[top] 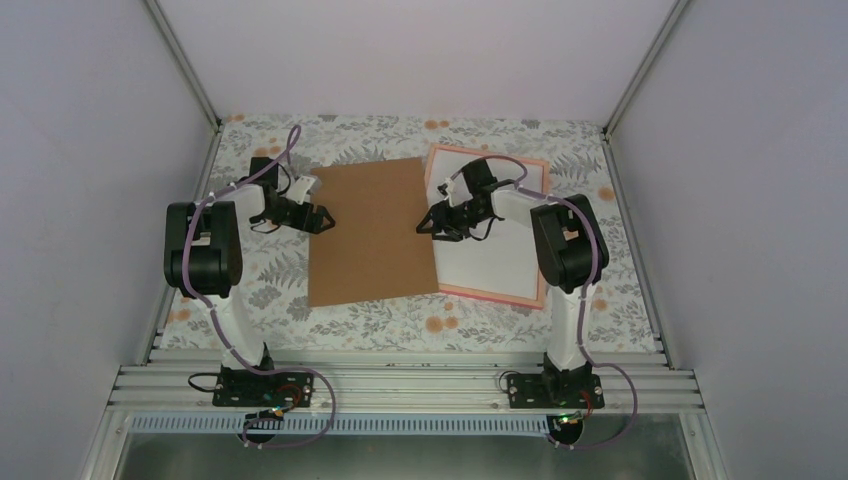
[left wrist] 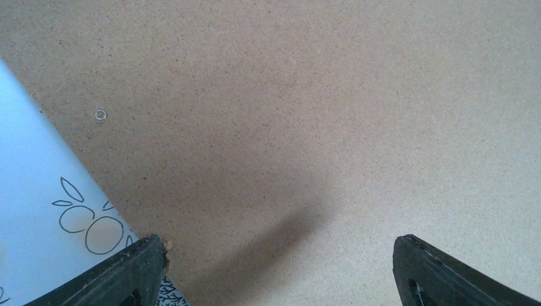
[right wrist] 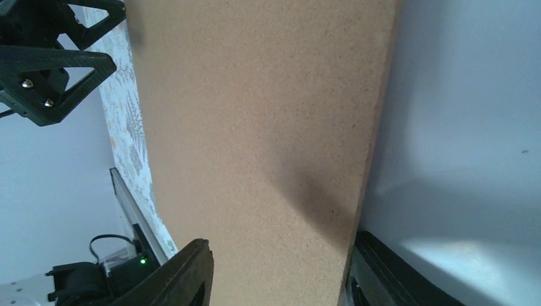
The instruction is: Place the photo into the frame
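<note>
The pink frame (top: 487,296) lies flat at the right of the table. A white sheet (top: 495,255) fills it, the photo with its plain back up; no cat picture shows. A brown backing board (top: 365,230) lies left of the frame, its right edge along the frame's left side. My left gripper (top: 320,218) is open at the board's left edge, its jaws wide over the board (left wrist: 287,115). My right gripper (top: 432,226) is open at the board's right edge. In the right wrist view (right wrist: 281,241) one finger (right wrist: 178,274) is over the board (right wrist: 255,127), the other (right wrist: 389,274) by the white sheet (right wrist: 466,127).
A floral tablecloth (top: 400,320) covers the table, also seen at the left of the left wrist view (left wrist: 38,191). Grey walls close in the left, right and back. A metal rail (top: 400,385) with both arm bases runs along the near edge.
</note>
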